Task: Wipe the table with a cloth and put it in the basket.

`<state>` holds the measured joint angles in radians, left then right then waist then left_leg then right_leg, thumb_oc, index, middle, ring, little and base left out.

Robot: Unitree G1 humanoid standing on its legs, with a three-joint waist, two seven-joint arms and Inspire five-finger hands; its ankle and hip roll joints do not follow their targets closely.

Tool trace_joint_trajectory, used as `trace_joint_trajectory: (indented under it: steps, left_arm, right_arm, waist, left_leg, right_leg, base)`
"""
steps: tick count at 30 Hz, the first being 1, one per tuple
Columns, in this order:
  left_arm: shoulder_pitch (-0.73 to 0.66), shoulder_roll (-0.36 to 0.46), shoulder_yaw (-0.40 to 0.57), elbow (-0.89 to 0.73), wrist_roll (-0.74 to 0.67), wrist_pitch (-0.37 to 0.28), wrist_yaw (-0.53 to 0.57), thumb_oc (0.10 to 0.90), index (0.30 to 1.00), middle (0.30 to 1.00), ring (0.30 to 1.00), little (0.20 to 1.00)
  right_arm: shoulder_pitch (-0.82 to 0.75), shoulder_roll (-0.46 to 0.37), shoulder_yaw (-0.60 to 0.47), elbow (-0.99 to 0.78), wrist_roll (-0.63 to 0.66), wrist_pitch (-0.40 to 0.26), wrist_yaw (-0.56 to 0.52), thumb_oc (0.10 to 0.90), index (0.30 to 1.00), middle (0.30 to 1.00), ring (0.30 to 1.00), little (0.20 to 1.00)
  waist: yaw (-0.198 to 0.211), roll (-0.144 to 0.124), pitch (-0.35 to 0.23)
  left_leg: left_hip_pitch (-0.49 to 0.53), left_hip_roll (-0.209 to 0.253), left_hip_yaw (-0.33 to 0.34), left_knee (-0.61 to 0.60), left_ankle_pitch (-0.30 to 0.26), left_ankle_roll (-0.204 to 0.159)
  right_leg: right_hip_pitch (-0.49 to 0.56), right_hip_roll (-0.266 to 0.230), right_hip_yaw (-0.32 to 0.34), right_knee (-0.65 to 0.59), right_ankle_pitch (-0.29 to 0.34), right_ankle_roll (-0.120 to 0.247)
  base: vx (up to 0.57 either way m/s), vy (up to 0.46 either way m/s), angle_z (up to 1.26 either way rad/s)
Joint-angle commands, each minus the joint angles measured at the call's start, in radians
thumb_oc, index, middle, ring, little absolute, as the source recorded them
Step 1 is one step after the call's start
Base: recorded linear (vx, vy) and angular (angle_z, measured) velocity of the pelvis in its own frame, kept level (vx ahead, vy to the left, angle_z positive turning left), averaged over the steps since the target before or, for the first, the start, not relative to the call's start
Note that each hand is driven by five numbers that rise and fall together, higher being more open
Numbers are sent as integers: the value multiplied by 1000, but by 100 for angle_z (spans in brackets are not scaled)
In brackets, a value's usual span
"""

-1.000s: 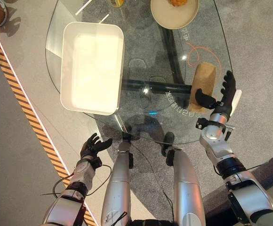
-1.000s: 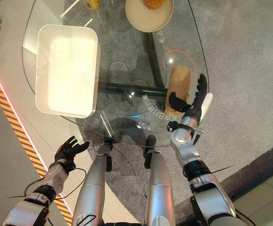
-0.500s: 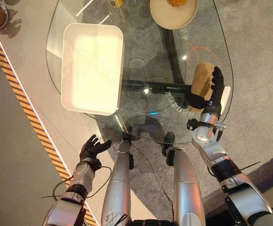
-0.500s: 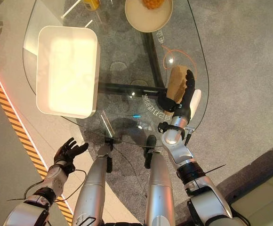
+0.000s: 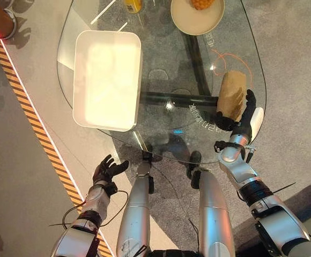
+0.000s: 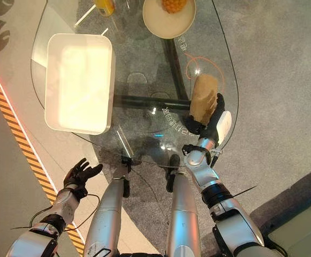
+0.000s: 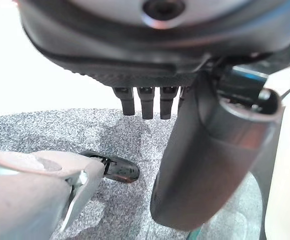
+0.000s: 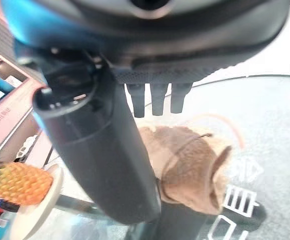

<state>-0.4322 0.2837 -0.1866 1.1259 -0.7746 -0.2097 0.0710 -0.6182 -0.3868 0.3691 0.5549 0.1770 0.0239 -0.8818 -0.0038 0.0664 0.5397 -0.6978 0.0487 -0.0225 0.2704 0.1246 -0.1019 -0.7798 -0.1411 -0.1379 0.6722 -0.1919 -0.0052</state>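
Left eye view: brown cloth (image 5: pixel 232 95) on glass table (image 5: pixel 166 64), close to right edge. Right hand (image 5: pixel 242 114) at cloth's near end, thumb on one side, fingers on other, still open. White basket (image 5: pixel 106 78) on table's left part, bare glass between it and cloth. Plate (image 5: pixel 197 14) at far edge. Left hand (image 5: pixel 107 169) below table's near edge, over floor, fingers spread loose.

Right wrist view: thumb (image 8: pixel 95 155) beside cloth, fingers above it; yellow fruit (image 8: pixel 20 184) on plate.

Left wrist view: fingers (image 7: pixel 147 101) straight, over grey carpet (image 7: pixel 85 135).
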Motion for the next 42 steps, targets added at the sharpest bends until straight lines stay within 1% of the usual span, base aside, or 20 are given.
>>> trace_joint_trajectory:
  steps: [1,5,10,18,25,31,42]
  left_arm:
    - [40,-12,-13,10,-32,-30,8,800,900,900,900,900]
    - [36,-16,-19,9,-31,-26,9,800,900,900,900,900]
    - [27,-24,-28,18,-34,-25,7,800,900,900,900,900]
    - [16,-28,-37,25,-38,-21,4,800,900,900,900,900]
    - [14,-35,-47,24,-43,-23,9,800,900,900,900,900]
    - [4,-37,-51,23,-41,-19,16,800,900,900,900,900]
    - [-10,-39,-62,21,-43,-14,24,800,900,900,900,900]
  right_arm:
    - [-59,-35,20,-22,-46,-26,-77,800,900,900,900,900]
    - [-84,-31,29,13,-44,-19,-82,800,900,900,900,900]
    - [-136,-24,42,82,-32,9,-78,800,900,900,900,900]
    - [-167,-18,64,164,-18,43,-93,800,900,900,900,900]
    - [-170,-11,52,233,-7,23,-108,800,900,900,900,900]
    - [-174,-6,41,280,-7,2,-96,800,900,900,900,900]
    - [-197,-2,47,352,-2,-22,-40,800,900,900,900,900]
  waist:
    - [-10,27,-20]
    - [-6,34,-20]
    - [3,47,-20]
    - [11,56,-20]
    - [12,63,-20]
    - [13,62,-20]
    - [16,67,-20]
  left_leg:
    - [-8,-64,74,150,-142,57]
    - [-8,-66,74,151,-141,57]
    - [0,-71,75,141,-137,59]
    - [0,-74,75,144,-136,62]
    - [0,-77,74,142,-136,64]
    - [1,-77,74,141,-137,66]
    - [-3,-79,72,135,-134,67]
  right_leg:
    - [27,50,38,-175,105,21]
    - [24,48,37,-172,106,21]
    - [26,45,35,-171,105,20]
    - [19,43,30,-160,104,20]
    - [14,47,33,-156,104,20]
    - [16,47,31,-158,106,23]
    - [7,49,31,-161,111,27]
  base:
    - [0,0,0]
    - [0,0,0]
    - [0,0,0]
    - [0,0,0]
    - [0,0,0]
    - [0,0,0]
    - [0,0,0]
